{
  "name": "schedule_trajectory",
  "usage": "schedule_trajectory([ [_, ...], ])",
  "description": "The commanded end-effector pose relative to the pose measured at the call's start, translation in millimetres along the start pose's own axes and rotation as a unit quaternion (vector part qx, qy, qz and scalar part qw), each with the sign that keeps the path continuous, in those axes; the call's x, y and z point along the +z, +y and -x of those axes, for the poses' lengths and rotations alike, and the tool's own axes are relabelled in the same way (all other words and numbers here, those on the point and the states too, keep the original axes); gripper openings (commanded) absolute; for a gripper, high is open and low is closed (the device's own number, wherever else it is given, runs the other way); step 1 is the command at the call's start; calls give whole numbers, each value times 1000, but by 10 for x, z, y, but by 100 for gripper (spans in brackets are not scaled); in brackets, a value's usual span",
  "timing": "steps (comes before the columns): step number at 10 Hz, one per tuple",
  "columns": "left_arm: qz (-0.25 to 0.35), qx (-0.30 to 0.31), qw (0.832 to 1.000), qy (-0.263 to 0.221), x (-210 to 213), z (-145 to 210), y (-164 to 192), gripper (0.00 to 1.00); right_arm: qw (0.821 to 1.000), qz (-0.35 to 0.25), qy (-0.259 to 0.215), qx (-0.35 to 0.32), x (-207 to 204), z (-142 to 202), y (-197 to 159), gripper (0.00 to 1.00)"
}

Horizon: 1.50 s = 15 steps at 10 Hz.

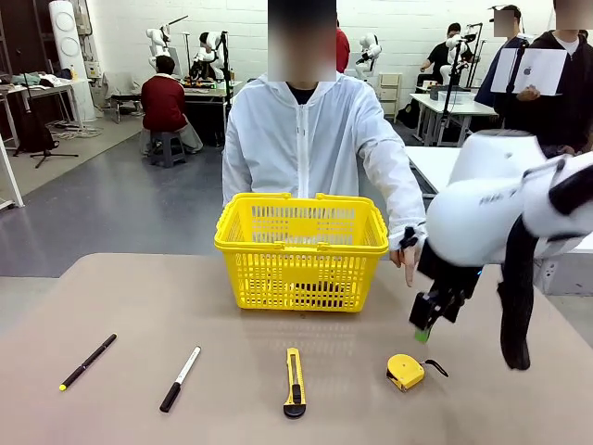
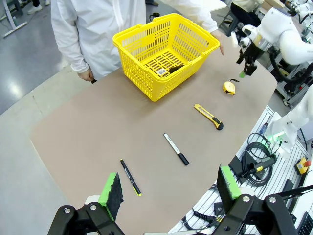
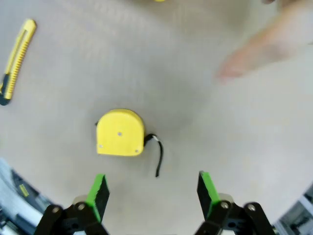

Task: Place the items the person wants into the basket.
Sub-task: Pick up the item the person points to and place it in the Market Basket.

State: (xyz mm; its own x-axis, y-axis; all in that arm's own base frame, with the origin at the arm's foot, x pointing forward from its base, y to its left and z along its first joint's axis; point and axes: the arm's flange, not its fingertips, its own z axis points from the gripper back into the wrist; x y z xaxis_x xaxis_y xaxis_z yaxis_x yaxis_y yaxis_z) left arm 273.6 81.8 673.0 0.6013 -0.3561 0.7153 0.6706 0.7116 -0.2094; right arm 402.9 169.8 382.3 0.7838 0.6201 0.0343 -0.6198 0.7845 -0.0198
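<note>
Hovered near tape measure with right gripper spread, empty; needed centring over it, lowering, then clamping.

One basket stands on the table. Beside it lie one tape, one knife, one pen and one marker (four small tools in all). One person is at the far edge. There are two grippers, left gripper and right gripper, with two fingers each.

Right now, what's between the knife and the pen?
The marker, lying on the table between knife and pen; the front view shows it.
</note>
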Motion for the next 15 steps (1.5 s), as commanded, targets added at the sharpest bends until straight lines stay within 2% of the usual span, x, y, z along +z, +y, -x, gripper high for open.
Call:
schedule_trajectory([
  [1, 1, -5, 1000, -4, -4, 17, 10, 100, 999, 28, 22, 10, -273, -95, 217, 93],
  [5, 1, -5, 1000, -4, -4, 17, 10, 100, 998, 29, 31, 46, -540, -81, 473, 93],
  [11, 1, -5, 1000, -4, -4, 17, 10, 100, 997, 38, 16, 72, -763, -157, 465, 93],
  [15, 1, -5, 1000, -4, -4, 17, 10, 100, 996, 31, 24, 78, -801, -146, 462, 93],
])
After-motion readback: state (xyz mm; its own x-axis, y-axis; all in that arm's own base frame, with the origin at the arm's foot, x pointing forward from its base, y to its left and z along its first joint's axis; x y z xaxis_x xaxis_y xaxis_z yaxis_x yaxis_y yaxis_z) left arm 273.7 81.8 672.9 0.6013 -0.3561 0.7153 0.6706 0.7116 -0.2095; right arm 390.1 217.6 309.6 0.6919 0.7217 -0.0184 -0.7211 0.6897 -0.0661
